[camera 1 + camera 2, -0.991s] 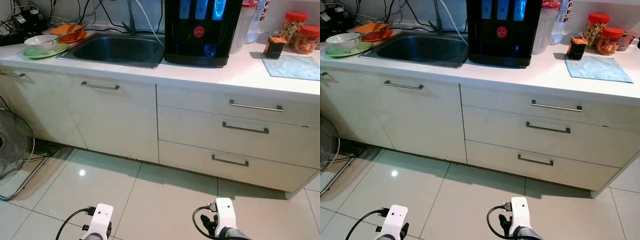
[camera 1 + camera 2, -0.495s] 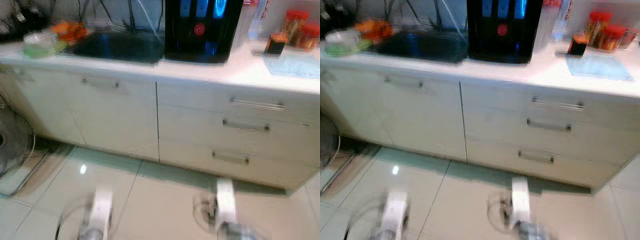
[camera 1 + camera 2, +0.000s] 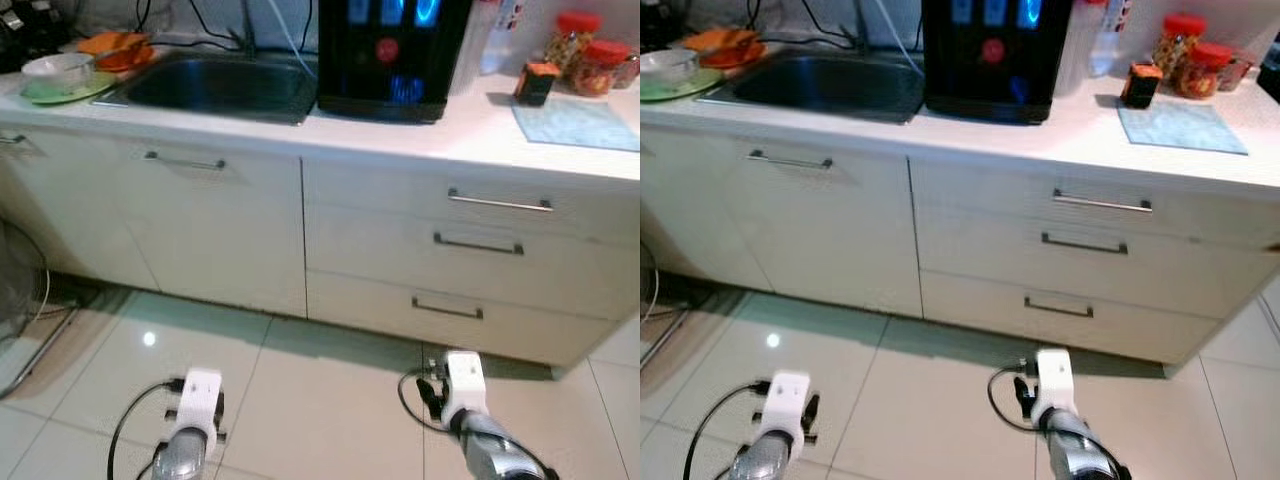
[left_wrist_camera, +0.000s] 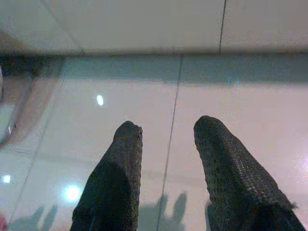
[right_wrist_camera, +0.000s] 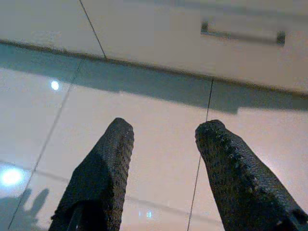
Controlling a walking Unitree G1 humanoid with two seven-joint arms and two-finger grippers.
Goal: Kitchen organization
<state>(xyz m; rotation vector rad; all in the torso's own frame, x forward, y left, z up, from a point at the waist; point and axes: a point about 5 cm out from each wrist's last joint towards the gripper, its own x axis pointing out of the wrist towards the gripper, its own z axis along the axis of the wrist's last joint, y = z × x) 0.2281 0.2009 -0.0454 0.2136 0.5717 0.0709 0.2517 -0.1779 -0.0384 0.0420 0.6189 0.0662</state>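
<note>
1. Your left hand [image 4: 163, 139] and right hand [image 5: 163, 139] hang low over the floor [image 3: 300, 400], fingers spread, grasping nothing.
2. Worktop [image 3: 470, 130] runs left-right; bowl [image 3: 58, 72] left of sink [image 3: 220, 85], jars [image 3: 585, 65] far right, partly cut off.

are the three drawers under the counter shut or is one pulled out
All shut. The top drawer, middle drawer and bottom drawer sit flush, with no front standing forward.
</note>
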